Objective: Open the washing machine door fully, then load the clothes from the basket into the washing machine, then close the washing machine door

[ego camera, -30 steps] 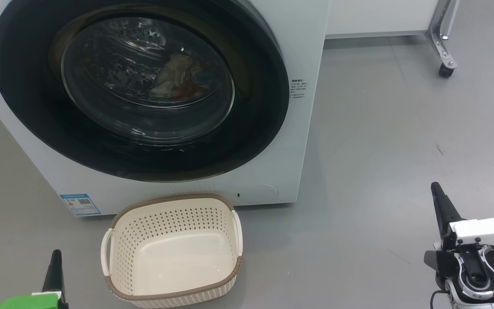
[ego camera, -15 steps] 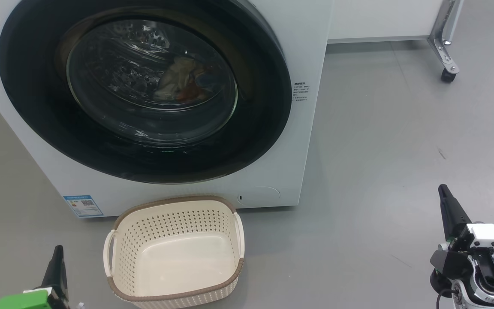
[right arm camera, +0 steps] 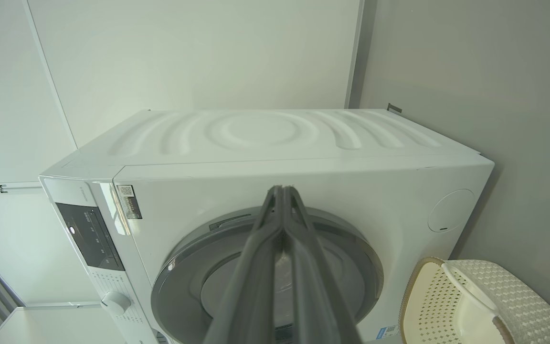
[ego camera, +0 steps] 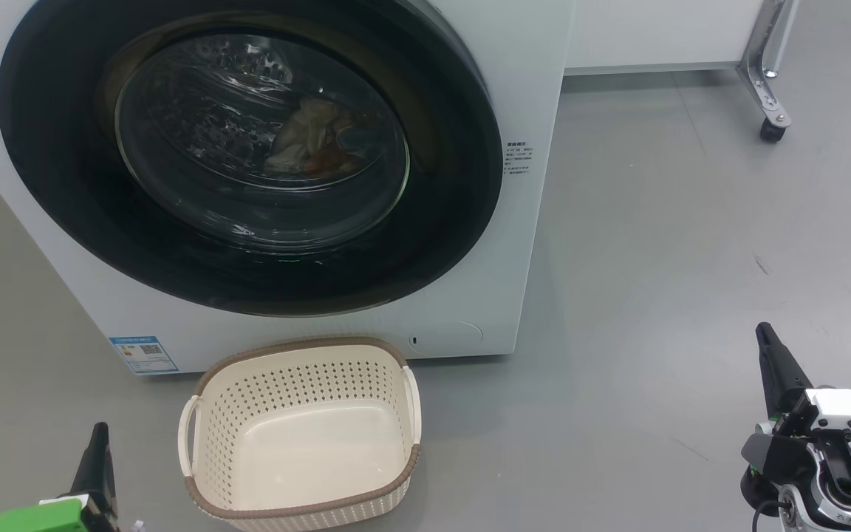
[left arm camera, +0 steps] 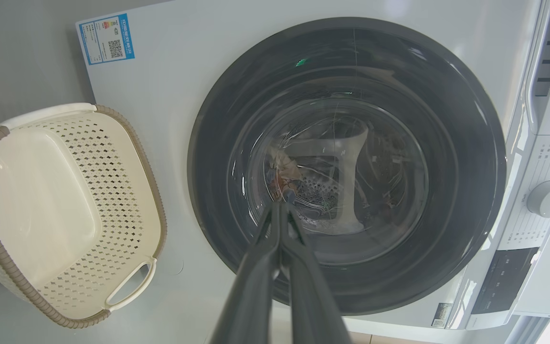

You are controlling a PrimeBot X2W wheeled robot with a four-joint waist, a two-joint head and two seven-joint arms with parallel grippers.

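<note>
The white washing machine (ego camera: pixel 536 74) has its washing machine door (ego camera: pixel 56 185) lying shut against the front, black rim around a glass bowl. Through the glass, the clothes (ego camera: pixel 311 133) show as a crumpled beige and orange bundle inside the drum. On the floor before the machine stands the cream basket (ego camera: pixel 300 355) with nothing in it. My left gripper (ego camera: pixel 99 434) is at the lower left beside the basket, fingers shut and holding nothing. My right gripper (ego camera: pixel 764 332) hangs over bare floor at the lower right, also shut and holding nothing. In the left wrist view the left gripper (left arm camera: pixel 280 206) points at the washing machine door (left arm camera: pixel 447 143), clear of it.
Grey floor (ego camera: pixel 654 258) spreads to the right of the machine. A metal leg on a caster (ego camera: pixel 769 129) stands at the back right, under a white cabinet. The right wrist view has the machine's control panel (right arm camera: pixel 89 236), its dial (right arm camera: pixel 115 302) and a white wall behind.
The whole head picture shifted slightly right early on, so the camera moved. Both grippers stay shut; door, basket and clothes are as before.
</note>
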